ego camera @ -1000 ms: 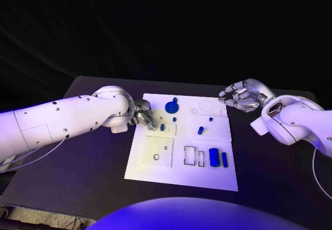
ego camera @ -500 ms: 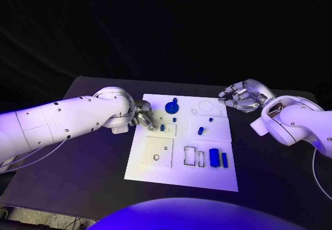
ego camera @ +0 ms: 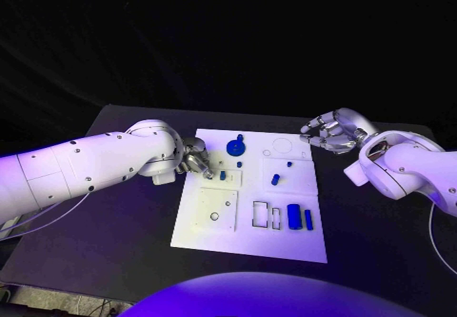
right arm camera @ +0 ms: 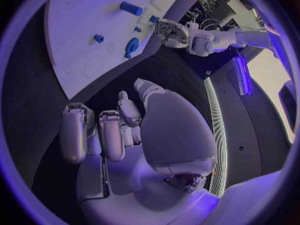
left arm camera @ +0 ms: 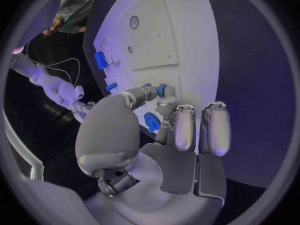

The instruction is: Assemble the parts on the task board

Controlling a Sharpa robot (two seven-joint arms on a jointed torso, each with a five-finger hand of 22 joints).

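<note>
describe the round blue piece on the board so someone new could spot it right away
Start at the white board in the middle of the black table. Go to its far edge, just beyond the left hand. The round blue piece is a flat disc, much wider than the small blue pegs nearby.

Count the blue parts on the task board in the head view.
7 visible: a round disc at the far edge, a tiny piece below it, one at the left hand's fingertips, two mid-board, two upright bars at the near right. The hand may hide others.
</note>
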